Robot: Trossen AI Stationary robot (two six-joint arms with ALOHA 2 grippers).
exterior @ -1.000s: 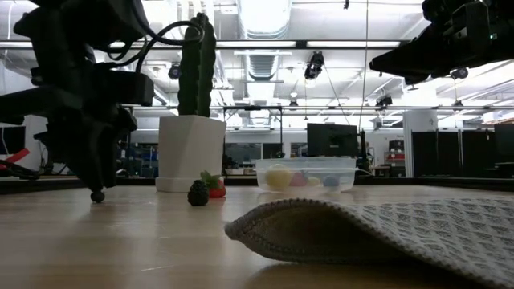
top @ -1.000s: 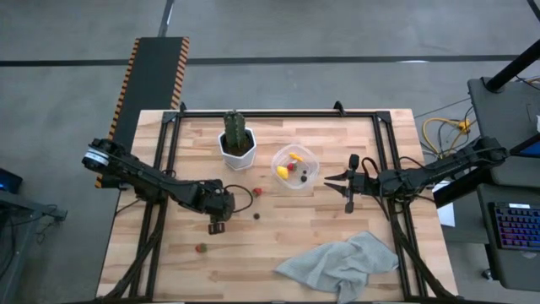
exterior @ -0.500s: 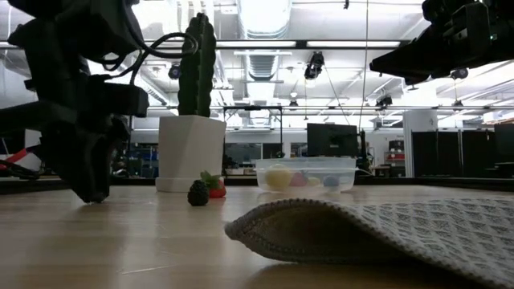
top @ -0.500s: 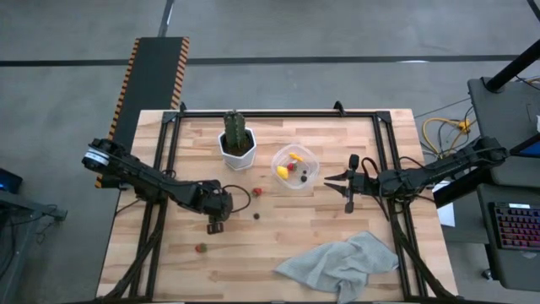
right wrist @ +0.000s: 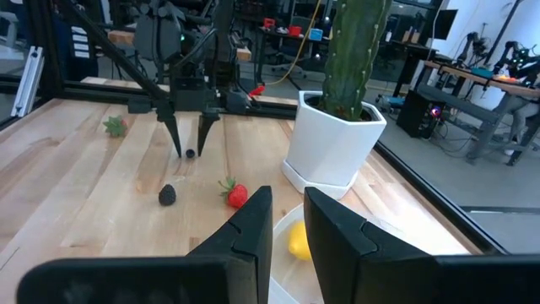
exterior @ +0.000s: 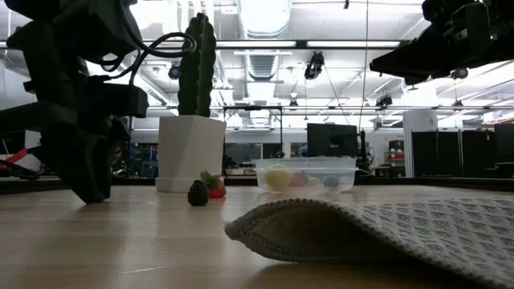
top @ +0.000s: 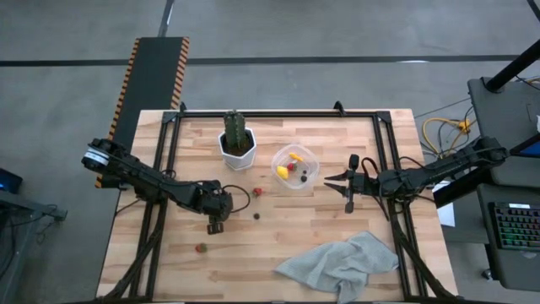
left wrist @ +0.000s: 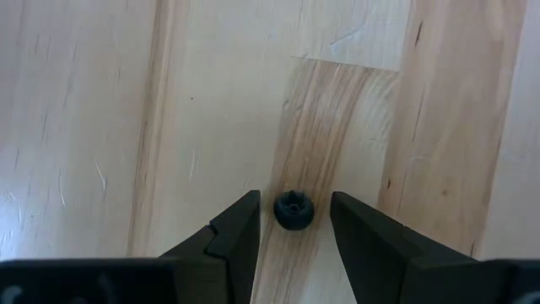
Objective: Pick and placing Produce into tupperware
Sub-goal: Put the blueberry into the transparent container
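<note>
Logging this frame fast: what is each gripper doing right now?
Left gripper: open, fingers down at the table on either side of a small dark berry, not closed on it.
Right gripper: open, empty, beside the tupperware.

Left gripper low on table — tupperware near cactus pot

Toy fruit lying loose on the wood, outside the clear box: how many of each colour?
Red: 2, a strawberry and a second strawberry lying farther off.
Dark: 2, a berry and a smaller berry between the open jaws of the left gripper.
Total: 4
</note>
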